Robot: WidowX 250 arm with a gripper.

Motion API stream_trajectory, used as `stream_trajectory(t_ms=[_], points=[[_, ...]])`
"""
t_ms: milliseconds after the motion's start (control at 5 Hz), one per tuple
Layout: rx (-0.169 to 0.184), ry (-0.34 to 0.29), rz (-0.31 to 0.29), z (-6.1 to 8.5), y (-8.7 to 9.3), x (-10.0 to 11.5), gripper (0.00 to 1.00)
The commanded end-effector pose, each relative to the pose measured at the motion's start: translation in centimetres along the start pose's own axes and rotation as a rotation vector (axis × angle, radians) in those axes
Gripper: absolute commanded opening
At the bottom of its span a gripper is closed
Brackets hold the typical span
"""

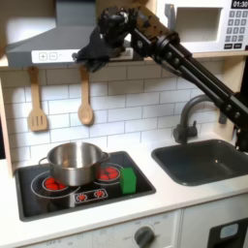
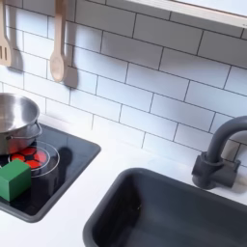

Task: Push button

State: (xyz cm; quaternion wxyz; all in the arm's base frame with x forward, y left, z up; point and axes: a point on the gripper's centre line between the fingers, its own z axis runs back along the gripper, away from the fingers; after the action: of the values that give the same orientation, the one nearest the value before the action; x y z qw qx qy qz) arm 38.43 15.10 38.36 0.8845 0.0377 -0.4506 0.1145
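In the first exterior view, small dark buttons [image 1: 66, 55] sit in a row on the grey range hood's front panel [image 1: 39, 44], beside a white label. My black gripper [image 1: 83, 55] is up at that panel, with its fingertips right at the rightmost button. The fingers look pressed together with nothing held. Contact with the button is too small to make out. The arm stretches from the first exterior view's right, across the front of the microwave, to the hood.
A steel pot [image 1: 75, 162] and a green block [image 1: 128, 179] sit on the black stove; both exterior views show them, pot [image 2: 13, 116] and block [image 2: 13, 178]. A wooden spoon [image 1: 85, 102] and spatula [image 1: 37, 107] hang on the tile wall. Faucet [image 1: 199, 111] and sink [image 1: 208, 160] lie to the right.
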Motion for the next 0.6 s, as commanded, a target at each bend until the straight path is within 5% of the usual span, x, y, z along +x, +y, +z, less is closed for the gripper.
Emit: stream_trajectory(t_ms=[0, 400], points=[[-0.02, -0.009, 0.004, 0.06, -0.51, 0.6, 0.0], [-0.025, -0.016, 0.006, 0.39, -0.46, 1.18, 0.0]])
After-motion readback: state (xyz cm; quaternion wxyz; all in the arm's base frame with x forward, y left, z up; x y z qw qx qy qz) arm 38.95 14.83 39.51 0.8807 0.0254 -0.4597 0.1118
